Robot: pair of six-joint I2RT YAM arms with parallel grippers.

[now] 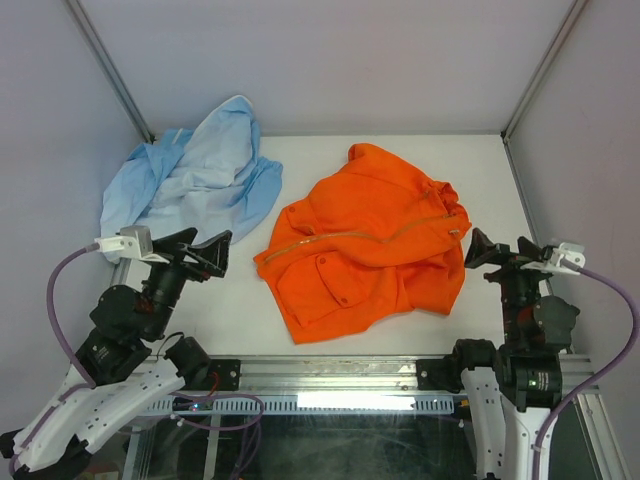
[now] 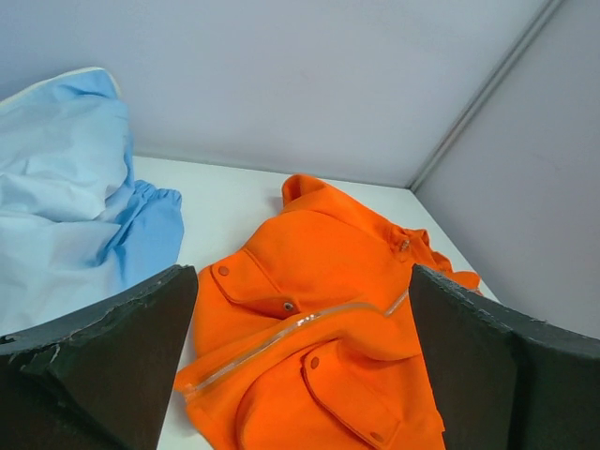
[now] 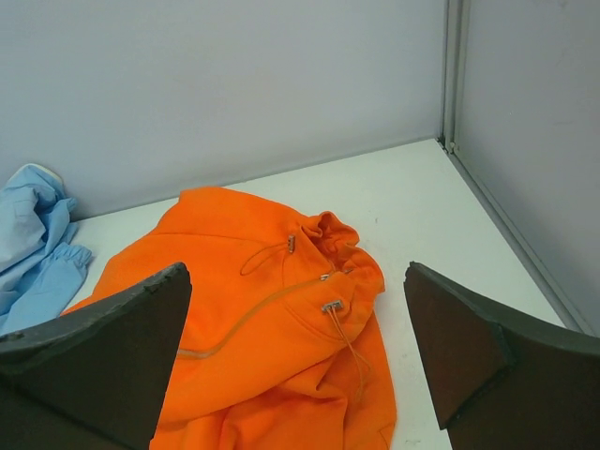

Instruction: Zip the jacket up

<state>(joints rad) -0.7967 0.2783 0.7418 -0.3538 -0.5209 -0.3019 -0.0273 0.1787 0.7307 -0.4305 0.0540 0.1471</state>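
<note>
Jacket (image 1: pixel 365 245) not gripped. Left gripper (image 1: pixel 213 255) spread wide, empty, above desk (image 1: pixel 230 310) near left edge. Right gripper (image 1: pixel 482 258) likewise, just off the jacket's right side. Jacket lies crumpled mid-desk, zipper (image 1: pixel 340 237) facing up. Light blue garment (image 1: pixel 195 180) at far-left corner, apart from the jacket.

The jacket (image 1: pixel 365 245) lay on the surface (image 1: pixel 240 320), another garment (image 1: pixel 195 180) behind and left of it. The left hand (image 1: pixel 212 255) stood left of the jacket, the right hand (image 1: pixel 482 258) right.
</note>
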